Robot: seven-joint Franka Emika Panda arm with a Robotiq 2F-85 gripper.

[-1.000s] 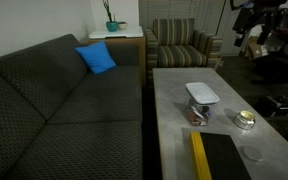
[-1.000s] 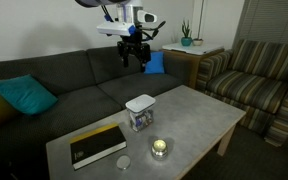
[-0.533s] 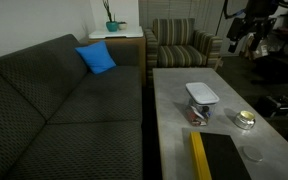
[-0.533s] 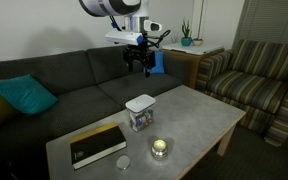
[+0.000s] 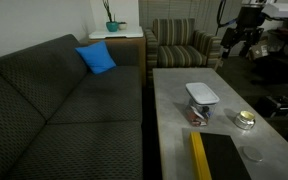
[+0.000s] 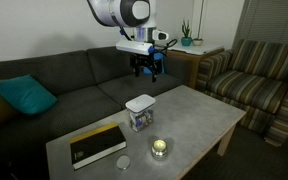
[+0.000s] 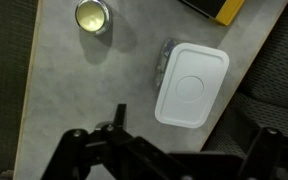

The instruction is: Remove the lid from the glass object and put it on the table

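The white lid (image 5: 202,94) sits closed on the glass object (image 5: 199,110) near the middle of the grey table (image 5: 174,130). Both also show in an exterior view, the lid (image 6: 139,102) on the glass object (image 6: 138,120) on the table (image 6: 196,118). In the wrist view the lid (image 7: 192,85) is seen from above, with a sliver of the glass object (image 7: 164,62) at its edge, on the table (image 7: 79,95). My gripper (image 6: 147,70) hangs open and empty high above and behind the container. It also shows in an exterior view (image 5: 239,45) and the wrist view (image 7: 169,160).
A small round yellowish-topped item (image 5: 245,119) (image 6: 160,148) (image 7: 92,15) stands beside the container. A black and yellow book (image 5: 219,160) (image 6: 96,145) lies at one table end, and a small flat round disc lies near it. A dark sofa (image 6: 54,85) and a striped armchair (image 6: 254,80) flank the table.
My gripper has moved lower and sideways towards the space over the table. It stays open. The lid and container have not moved.
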